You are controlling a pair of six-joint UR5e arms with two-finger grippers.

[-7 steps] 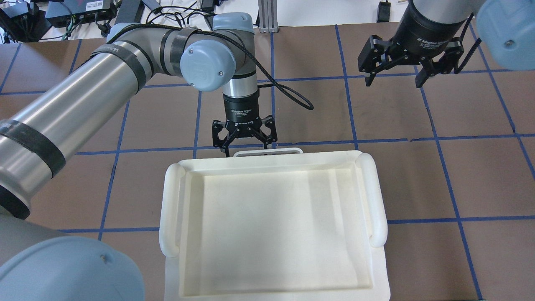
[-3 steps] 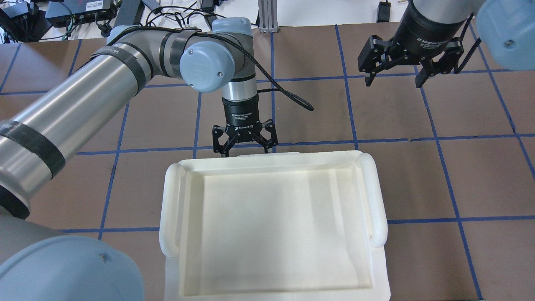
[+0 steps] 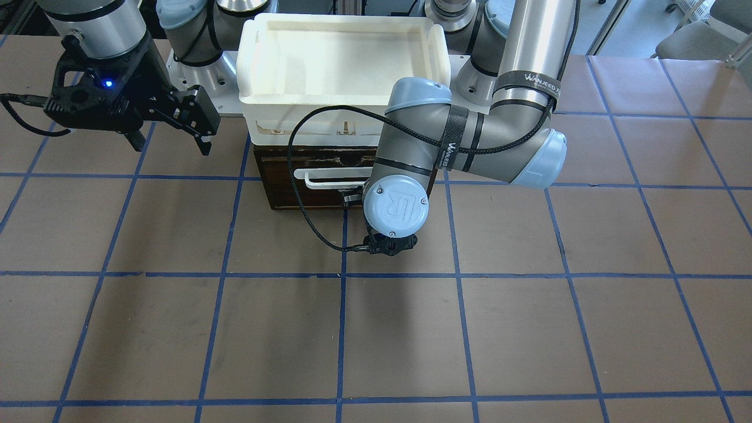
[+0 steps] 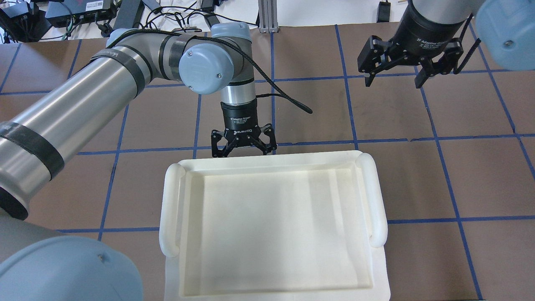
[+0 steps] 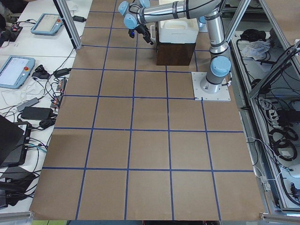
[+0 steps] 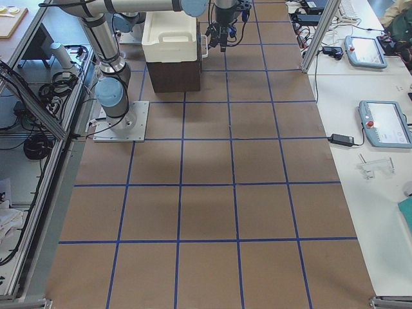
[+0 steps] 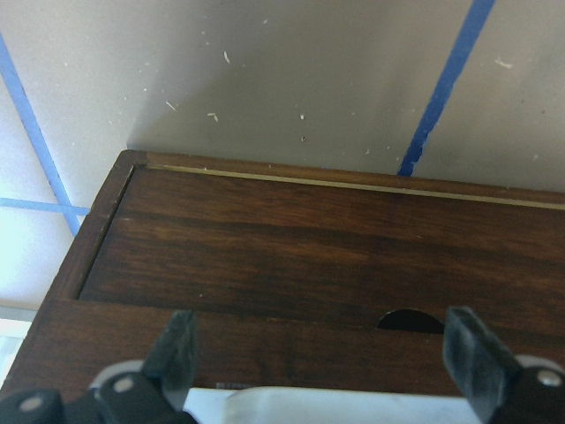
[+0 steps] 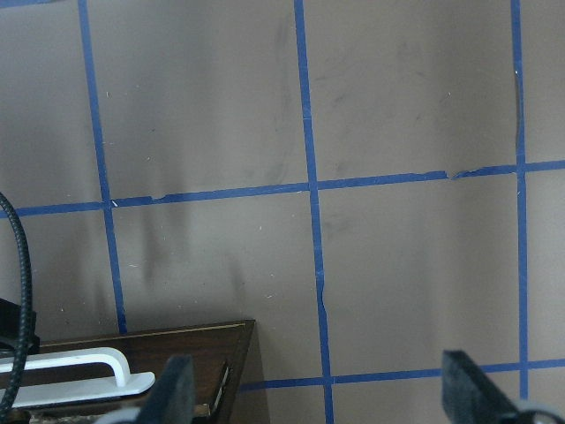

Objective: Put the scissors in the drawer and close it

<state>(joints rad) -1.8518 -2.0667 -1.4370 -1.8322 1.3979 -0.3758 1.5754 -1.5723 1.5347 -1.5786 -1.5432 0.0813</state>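
Jaws apart, the left gripper (image 4: 244,153) faced the dark front of the drawer (image 3: 282,191) in the upper middle of the front-facing view. The white handle (image 3: 326,176) showed between its fingers (image 7: 177,349). The drawer sat pushed in under the tray (image 4: 267,164). The right gripper (image 4: 393,83) hung over the tabletop (image 4: 418,179) at the overhead view's upper right, jaws likewise apart.
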